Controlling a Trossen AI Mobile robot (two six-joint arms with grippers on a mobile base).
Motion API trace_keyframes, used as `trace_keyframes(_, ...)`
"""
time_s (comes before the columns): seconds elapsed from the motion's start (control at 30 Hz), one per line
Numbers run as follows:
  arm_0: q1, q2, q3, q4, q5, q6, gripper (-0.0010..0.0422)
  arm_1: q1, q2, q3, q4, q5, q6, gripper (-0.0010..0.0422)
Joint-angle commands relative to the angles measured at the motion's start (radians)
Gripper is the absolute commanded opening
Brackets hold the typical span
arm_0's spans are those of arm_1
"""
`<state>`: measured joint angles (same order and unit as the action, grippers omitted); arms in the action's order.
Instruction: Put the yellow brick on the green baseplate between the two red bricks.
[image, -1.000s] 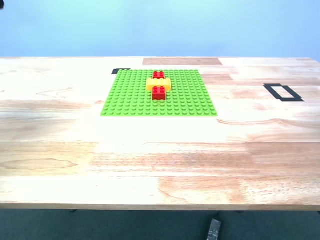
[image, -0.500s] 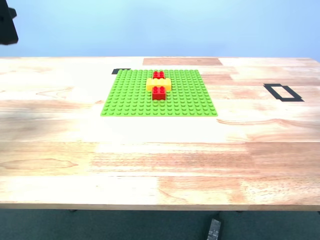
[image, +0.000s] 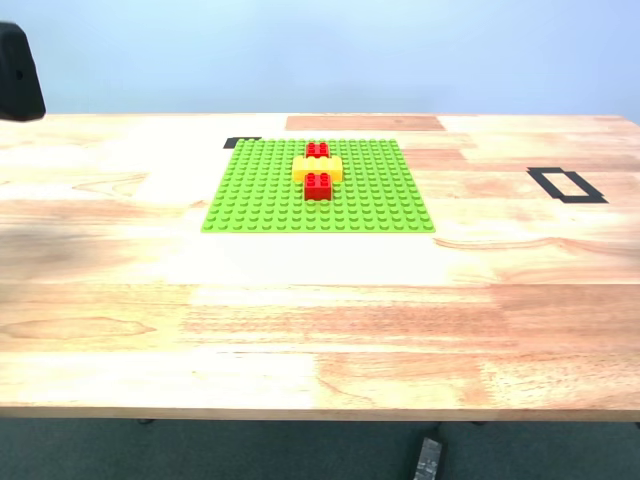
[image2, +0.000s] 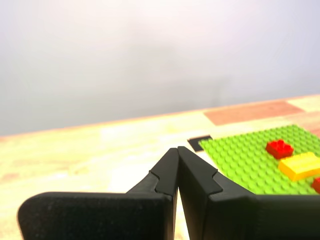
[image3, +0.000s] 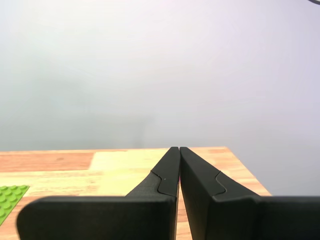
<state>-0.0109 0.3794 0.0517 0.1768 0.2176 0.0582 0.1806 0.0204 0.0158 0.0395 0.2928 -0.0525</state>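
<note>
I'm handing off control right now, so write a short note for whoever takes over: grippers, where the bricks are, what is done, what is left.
My first gripper: shut, empty, raised off the table, clear of the baseplate.
My second gripper: shut, empty, also off the table.
The yellow brick sits on the green baseplate, between the two red bricks, its long side crosswise to their line.
Done: placement looks complete.
Left: probably only parking the arms; seating cannot be confirmed from here.

Even, bright, diffuse light throughout; shadows barely seen. A pale washed-out patch is seen on the worktop (image: 300, 265) in the exterior view. A dark arm part (image: 18, 75) at that view's left edge is blurred. In both wrist views the fingers (image2: 197, 180) are soft, backgrounds hazy.
</note>
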Motion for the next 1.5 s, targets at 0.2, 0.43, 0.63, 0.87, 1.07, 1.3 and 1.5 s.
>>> trace_keyframes(0.2, 0.000, -0.003, -0.008, -0.067, -0.006, 0.000, 0.0000, 0.001, 0.000, 0.000, -0.001, -0.003, 0.001, -0.0001)
trace_keyframes(0.43, 0.000, -0.040, -0.042, -0.002, -0.106, -0.026, 0.0000, 0.001, 0.000, 0.000, -0.002, -0.003, 0.000, -0.0001)
trace_keyframes(0.63, 0.000, -0.073, -0.043, -0.015, -0.106, -0.027, -0.0001, 0.001, 0.000, 0.000, -0.002, -0.003, 0.000, 0.0000)
trace_keyframes(0.87, 0.000, -0.083, -0.044, -0.016, -0.106, -0.029, 0.0000, 0.001, 0.008, 0.000, -0.002, -0.003, -0.005, 0.0000)
trace_keyframes(1.07, 0.000, -0.084, -0.044, -0.013, -0.106, -0.036, 0.0000, 0.001, 0.006, 0.000, -0.002, -0.003, -0.004, 0.0000)
trace_keyframes(1.3, 0.000, -0.083, -0.044, -0.015, -0.106, -0.036, 0.0000, 0.001, 0.006, 0.000, -0.002, -0.003, -0.004, 0.0000)
trace_keyframes(1.5, 0.000, -0.083, -0.043, -0.015, -0.106, -0.033, 0.0000, 0.001, 0.005, 0.000, -0.002, -0.003, -0.004, 0.0000)
